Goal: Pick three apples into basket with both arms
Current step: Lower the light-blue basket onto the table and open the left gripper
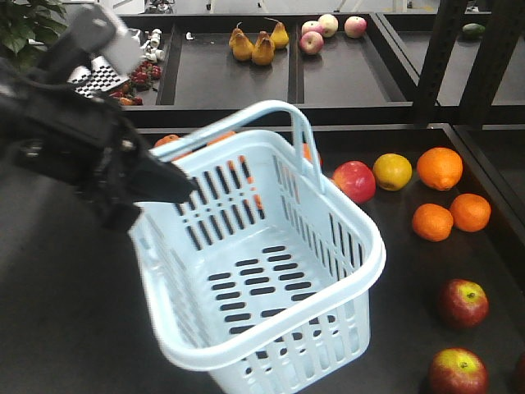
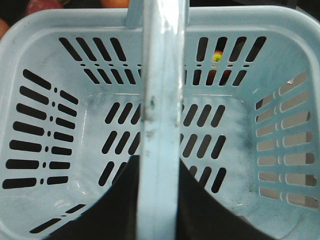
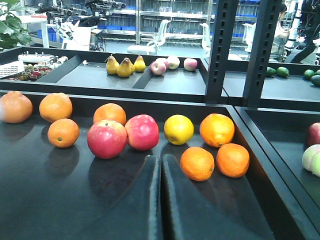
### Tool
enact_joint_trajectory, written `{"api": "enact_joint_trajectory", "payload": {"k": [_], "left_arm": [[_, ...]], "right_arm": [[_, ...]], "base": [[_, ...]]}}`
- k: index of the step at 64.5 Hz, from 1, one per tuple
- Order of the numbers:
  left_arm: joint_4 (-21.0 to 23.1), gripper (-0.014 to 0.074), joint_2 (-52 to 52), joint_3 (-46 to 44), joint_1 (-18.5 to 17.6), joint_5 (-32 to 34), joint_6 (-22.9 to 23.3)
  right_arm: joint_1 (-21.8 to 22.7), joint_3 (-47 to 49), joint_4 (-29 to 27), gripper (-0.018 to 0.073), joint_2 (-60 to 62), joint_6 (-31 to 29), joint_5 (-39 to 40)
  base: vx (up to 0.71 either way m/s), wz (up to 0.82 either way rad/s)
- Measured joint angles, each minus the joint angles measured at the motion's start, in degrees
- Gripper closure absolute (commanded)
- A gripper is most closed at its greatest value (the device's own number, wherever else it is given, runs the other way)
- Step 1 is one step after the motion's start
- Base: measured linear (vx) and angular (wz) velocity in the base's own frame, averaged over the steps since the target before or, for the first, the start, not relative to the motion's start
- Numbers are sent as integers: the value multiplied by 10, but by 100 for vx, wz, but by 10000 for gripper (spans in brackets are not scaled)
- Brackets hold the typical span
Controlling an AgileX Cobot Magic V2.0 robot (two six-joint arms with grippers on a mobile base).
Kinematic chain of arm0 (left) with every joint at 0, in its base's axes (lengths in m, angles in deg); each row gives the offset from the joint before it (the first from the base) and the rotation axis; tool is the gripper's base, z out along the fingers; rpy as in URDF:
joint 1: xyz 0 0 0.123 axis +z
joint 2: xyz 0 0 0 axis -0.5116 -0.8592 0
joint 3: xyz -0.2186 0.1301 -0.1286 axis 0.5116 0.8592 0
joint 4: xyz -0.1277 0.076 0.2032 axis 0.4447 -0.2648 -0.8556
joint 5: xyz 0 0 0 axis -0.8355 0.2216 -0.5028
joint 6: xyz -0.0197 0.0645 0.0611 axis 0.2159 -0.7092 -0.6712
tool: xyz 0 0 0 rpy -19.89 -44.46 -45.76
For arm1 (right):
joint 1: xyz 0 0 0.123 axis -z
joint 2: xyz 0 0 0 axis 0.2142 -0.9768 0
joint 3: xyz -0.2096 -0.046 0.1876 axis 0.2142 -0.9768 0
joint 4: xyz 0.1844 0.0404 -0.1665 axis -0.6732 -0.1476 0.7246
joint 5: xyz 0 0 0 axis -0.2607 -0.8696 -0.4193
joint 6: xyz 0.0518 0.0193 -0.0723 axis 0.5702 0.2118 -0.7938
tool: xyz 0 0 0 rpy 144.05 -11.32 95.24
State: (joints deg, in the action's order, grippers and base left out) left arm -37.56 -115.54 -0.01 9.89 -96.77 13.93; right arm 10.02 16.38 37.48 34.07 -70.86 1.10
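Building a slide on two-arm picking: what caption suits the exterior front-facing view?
Left gripper holds an empty basket tilted, beside apples and oranges on the dark table.

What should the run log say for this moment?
left gripper: shut on basket handle | basket: tilted, empty | right gripper: shut, empty | dark red apples: outside basket
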Motion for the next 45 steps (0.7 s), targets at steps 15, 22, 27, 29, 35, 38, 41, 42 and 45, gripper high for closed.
{"api": "enact_joint_trajectory", "payload": {"k": [15,22,27,29,35,38,41,42,45], "left_arm": [[15,603,-135,-31,0,26,-134],[15,603,-200,-74,0,28,-164],[15,603,-236,-115,0,32,-178],[15,603,-252,-125,0,32,-183],[15,603,-289,-165,0,35,-190],[15,603,-302,-182,0,35,-190],[15,603,-318,-194,0,33,-191],[15,603,-325,-199,0,32,-191],[15,603,-340,-207,-2,30,-191]], "right_arm": [[0,0,0,564,0,0,0],[0,0,0,564,0,0,0],[0,0,0,564,0,0,0],[0,0,0,564,0,0,0],[0,0,0,564,0,0,0],[0,0,0,564,0,0,0],[0,0,0,564,0,0,0],[0,0,0,564,0,0,0],[0,0,0,564,0,0,0]], "base": [[0,0],[0,0],[0,0],[0,0],[0,0],[0,0],[0,0],[0,0],[0,0]]}}
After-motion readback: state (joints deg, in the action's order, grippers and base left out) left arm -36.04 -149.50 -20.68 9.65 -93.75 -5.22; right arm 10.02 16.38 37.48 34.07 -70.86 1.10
